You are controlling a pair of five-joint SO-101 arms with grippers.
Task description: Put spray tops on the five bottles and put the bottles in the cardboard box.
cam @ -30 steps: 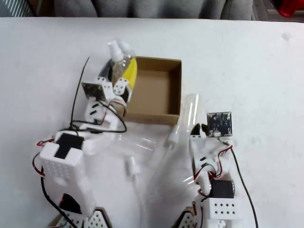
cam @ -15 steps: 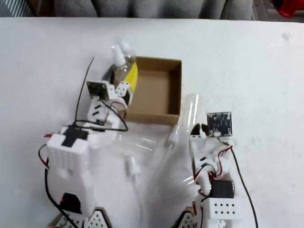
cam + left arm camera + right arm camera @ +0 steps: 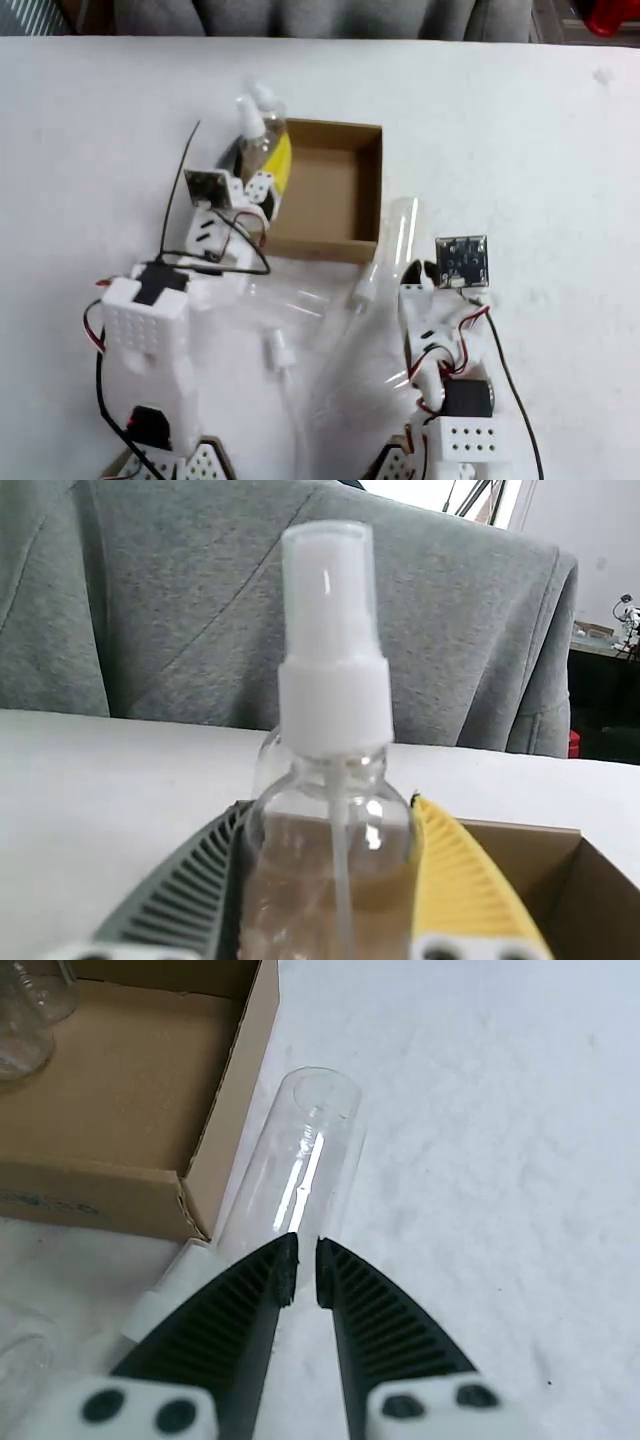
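1. White table (image 3: 520,130) bore the cardboard box (image 3: 371,190); a capped bottle (image 3: 330,860) sat between the jaws of the left gripper (image 3: 330,812), at the box's left wall.
2. Those jaws gripped its body.
3. Right gripper (image 3: 298,1260), nearly closed and holding nothing, hung over a lying bottle (image 3: 305,1150) beside the box.

White arms (image 3: 150,340), black and red cables (image 3: 180,185).

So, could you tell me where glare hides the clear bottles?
Right wrist view: a glare streak runs along the lying bottle. High view: loose bottles nearly vanish on the white table. Left wrist view: the held bottle stands out against grey cloth.
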